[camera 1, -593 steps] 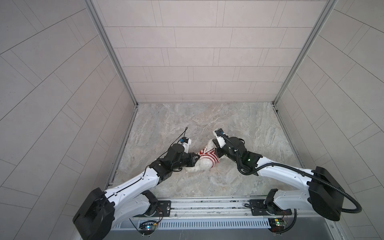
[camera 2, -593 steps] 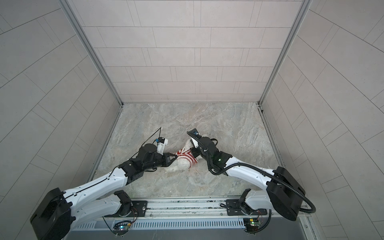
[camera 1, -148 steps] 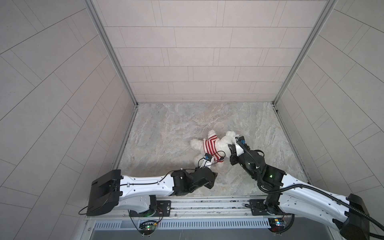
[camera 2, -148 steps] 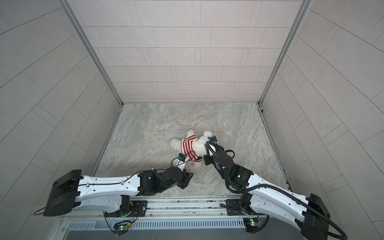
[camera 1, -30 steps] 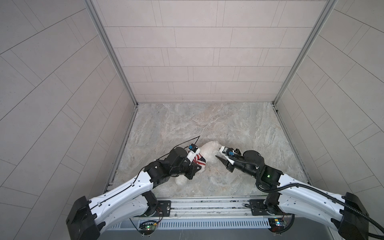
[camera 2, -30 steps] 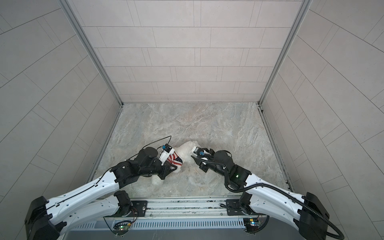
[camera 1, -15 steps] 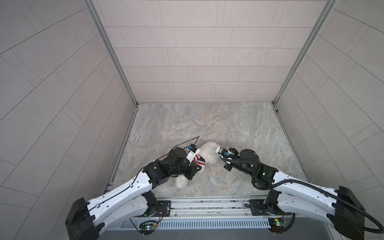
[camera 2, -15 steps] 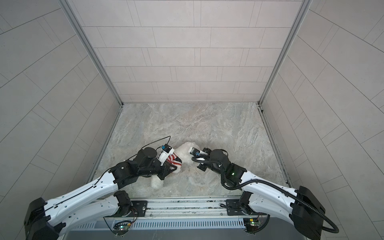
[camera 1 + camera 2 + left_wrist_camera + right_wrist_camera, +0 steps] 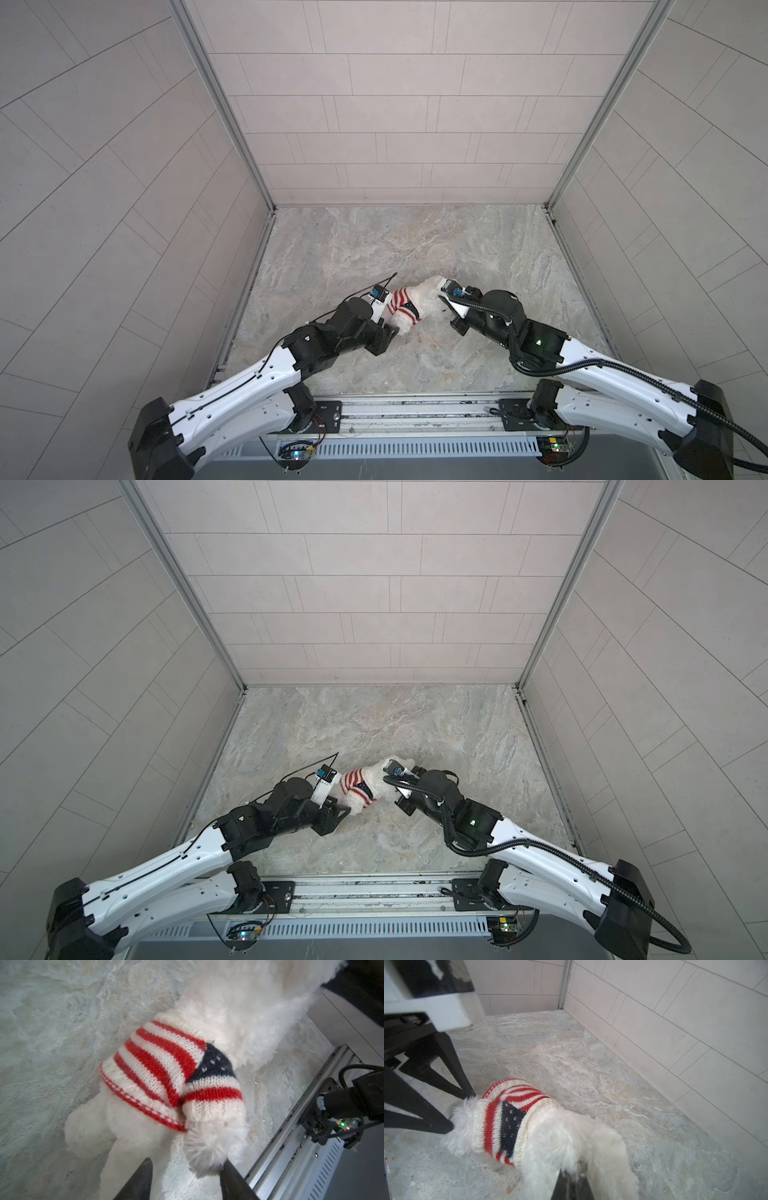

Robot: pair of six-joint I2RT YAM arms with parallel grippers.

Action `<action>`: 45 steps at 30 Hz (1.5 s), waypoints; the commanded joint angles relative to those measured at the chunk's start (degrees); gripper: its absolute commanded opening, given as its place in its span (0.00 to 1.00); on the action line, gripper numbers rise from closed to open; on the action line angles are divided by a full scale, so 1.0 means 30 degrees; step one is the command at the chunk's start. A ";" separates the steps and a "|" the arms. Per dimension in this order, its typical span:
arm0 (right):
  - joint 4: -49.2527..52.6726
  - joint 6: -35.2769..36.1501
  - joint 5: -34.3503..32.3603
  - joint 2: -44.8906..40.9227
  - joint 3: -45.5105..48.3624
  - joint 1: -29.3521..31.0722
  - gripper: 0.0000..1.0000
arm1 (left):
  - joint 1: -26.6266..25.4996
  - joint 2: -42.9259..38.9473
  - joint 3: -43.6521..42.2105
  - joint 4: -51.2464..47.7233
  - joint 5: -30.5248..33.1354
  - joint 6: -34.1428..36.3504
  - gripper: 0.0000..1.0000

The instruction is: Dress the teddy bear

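Teddy bear (image 9: 426,291): lying on the marbled surface (image 9: 374,245) near its front middle, between the two arms in both top views.
Clothing: a red-and-white striped sweater (image 9: 164,1068) with a navy star patch covers the torso; one arm is through a sleeve, and its white paw sticks out past the cuff.
Left fingers (image 9: 143,1178): spread apart at the bear's lower end. The sleeved paw sits in the gap and brushes one fingertip, while the other fingertip lies across a leg. Nothing is clamped.
Right fingers (image 9: 564,1188): closed together, with white fur pinched between them beyond the sweater's collar. Fur hides which part of the bear this is.
Contact summary: the right arm has hold of the bear; the left arm only touches it.
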State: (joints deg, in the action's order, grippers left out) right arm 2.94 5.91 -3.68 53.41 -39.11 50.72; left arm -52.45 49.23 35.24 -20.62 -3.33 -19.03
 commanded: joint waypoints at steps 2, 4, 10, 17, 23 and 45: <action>0.3235 -0.2515 -0.0717 0.1028 -0.2056 0.0225 0.00 | -0.1556 0.0113 0.0945 0.0494 0.3418 0.1123 0.70; 0.3715 -0.2894 -0.0590 0.1490 -0.2706 0.0305 0.00 | -0.1646 0.0428 0.0938 0.1300 0.3385 0.1259 0.74; 0.4666 -0.3688 -0.0251 0.2366 -0.4096 0.0350 0.00 | -0.1602 0.2128 0.1362 0.2525 0.3955 0.1870 0.83; 0.4528 -0.4049 0.0255 0.2343 -0.4218 0.0335 0.00 | -0.1539 0.3888 0.1105 0.4075 0.4550 0.2069 0.72; 0.4498 -0.4171 0.0555 0.2202 -0.4342 0.0338 0.00 | -0.1306 0.4155 0.0835 0.4844 0.4526 0.2145 0.39; 0.1782 -0.1869 0.4165 -0.6167 0.0192 -0.1340 0.71 | 0.1712 -0.1280 0.1379 0.3394 -0.6211 0.0488 0.00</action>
State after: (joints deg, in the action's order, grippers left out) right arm 10.31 -1.08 3.44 38.06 -39.48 47.62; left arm -47.64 47.66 36.01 -9.37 -14.06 -15.92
